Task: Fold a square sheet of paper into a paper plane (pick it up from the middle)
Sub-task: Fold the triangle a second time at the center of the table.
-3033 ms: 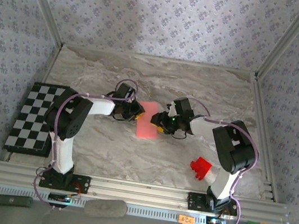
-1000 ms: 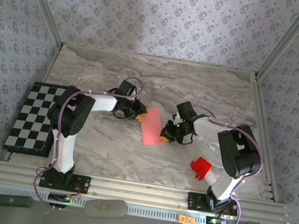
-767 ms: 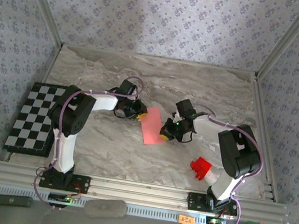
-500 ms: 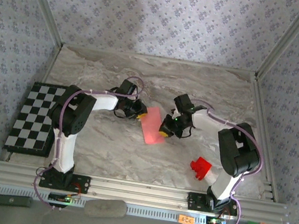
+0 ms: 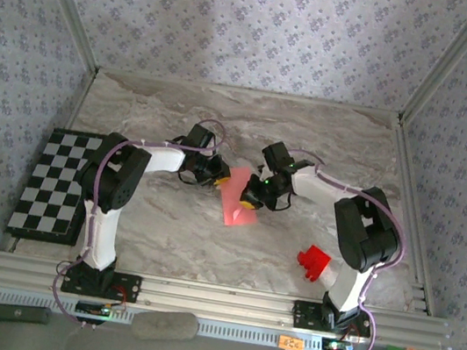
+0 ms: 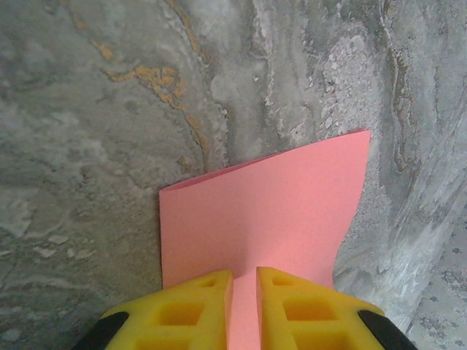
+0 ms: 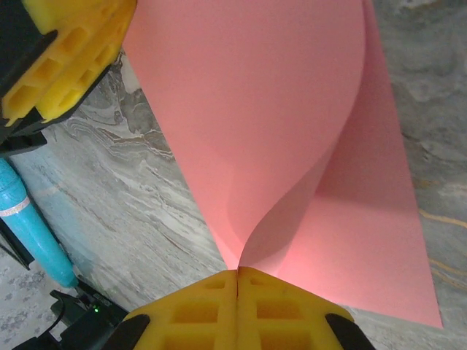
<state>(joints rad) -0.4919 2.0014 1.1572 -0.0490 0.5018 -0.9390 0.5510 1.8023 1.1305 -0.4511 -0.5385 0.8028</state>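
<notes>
Right gripper (image 5: 250, 201), pinching the square sheet of paper (image 5: 237, 200), has swung up-left toward frame centre, curling one edge over. Left gripper (image 5: 221, 176) stays clamped on the opposite edge: fold underway, uncreased.

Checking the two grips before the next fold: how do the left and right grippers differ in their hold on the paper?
The left gripper pinches the paper with a slit between its fingers; the right gripper has its fingers pressed together. Ahead of the left the sheet lies flat; ahead of the right it curls over. Both have yellow fingers and hold an edge.
</notes>
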